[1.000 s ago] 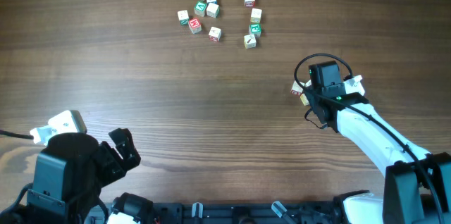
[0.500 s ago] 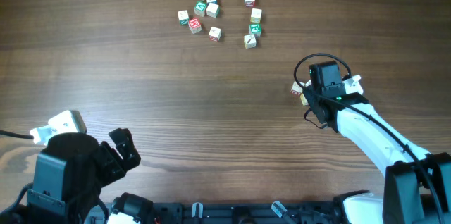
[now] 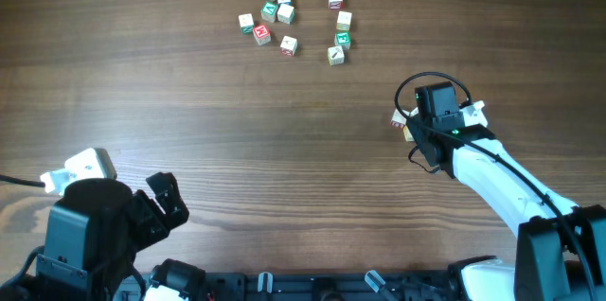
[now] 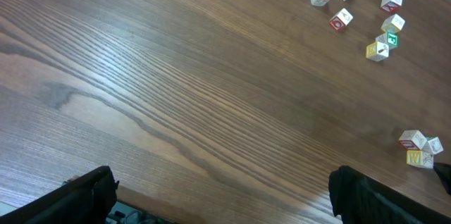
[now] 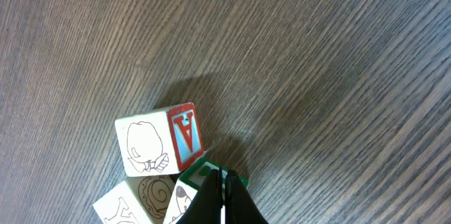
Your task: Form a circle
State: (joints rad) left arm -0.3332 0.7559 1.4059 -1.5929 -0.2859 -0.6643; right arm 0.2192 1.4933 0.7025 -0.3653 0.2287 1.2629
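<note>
Where overhead blurs, right wrist shows lettered cube (image 5: 158,146).

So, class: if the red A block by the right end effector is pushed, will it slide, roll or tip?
Probably slides, not rolls: the A block is a flat-faced cube sitting square on the table. Likely stiff and light, since it looks like small wood. It touches other blocks, so a push may shift them too.

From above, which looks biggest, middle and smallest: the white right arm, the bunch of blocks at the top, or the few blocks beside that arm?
1. white right arm, largest by far.
2. bunch of blocks at the top.
3. few blocks beside the arm, partly hidden by it.
</note>
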